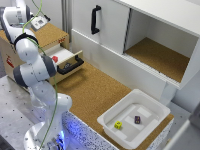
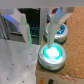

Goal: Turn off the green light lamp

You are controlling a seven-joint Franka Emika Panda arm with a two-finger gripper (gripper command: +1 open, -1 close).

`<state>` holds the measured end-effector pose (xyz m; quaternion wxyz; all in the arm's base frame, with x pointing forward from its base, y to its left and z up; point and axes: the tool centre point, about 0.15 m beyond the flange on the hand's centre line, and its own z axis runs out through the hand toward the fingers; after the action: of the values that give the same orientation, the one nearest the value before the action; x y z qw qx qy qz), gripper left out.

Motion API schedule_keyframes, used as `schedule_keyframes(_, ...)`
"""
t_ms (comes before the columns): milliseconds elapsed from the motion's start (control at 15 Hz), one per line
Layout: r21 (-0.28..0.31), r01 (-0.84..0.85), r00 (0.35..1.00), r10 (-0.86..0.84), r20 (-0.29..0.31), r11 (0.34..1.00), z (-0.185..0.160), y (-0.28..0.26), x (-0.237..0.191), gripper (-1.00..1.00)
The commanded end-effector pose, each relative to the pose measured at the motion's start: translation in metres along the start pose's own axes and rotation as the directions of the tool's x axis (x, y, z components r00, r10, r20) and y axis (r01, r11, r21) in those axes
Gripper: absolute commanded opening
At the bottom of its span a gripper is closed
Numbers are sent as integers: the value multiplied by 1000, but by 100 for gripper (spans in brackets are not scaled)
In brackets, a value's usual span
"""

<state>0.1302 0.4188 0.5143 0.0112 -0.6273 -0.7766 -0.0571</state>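
Observation:
In the wrist view the green light lamp [image 2: 53,54] is a round button with a silver rim and a glowing cyan-green top, standing on a cork-topped box. My gripper [image 2: 38,44] is open and empty just above it. One finger [image 2: 51,30] hangs over the lamp's top and the other finger [image 2: 23,27] is off to its side. I cannot tell whether the finger touches the lamp. A like blue-topped button [image 2: 61,33] sits just behind the lamp. In the exterior view my gripper [image 1: 38,21] is over the box at the top left, and the lamp is hidden there.
The wooden box [image 1: 50,35] has an open drawer [image 1: 67,59] with a red item inside. A white cabinet [image 1: 150,45] with an open compartment stands at the back. A white tray [image 1: 134,120] at the front holds a yellow die and a dark die.

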Motion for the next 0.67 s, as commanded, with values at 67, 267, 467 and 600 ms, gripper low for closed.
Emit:
schedule_keyframes(67,27,-7,995,4,101,1000,14,12,22,-100)
schedule_keyframes(267,29,-11,993,7,115,1000,27,19,26,-100)
schedule_keyframes(467,46,-16,993,10,119,999,37,24,27,-100)
schedule_keyframes(600,51,-18,992,12,125,999,45,27,29,-100)
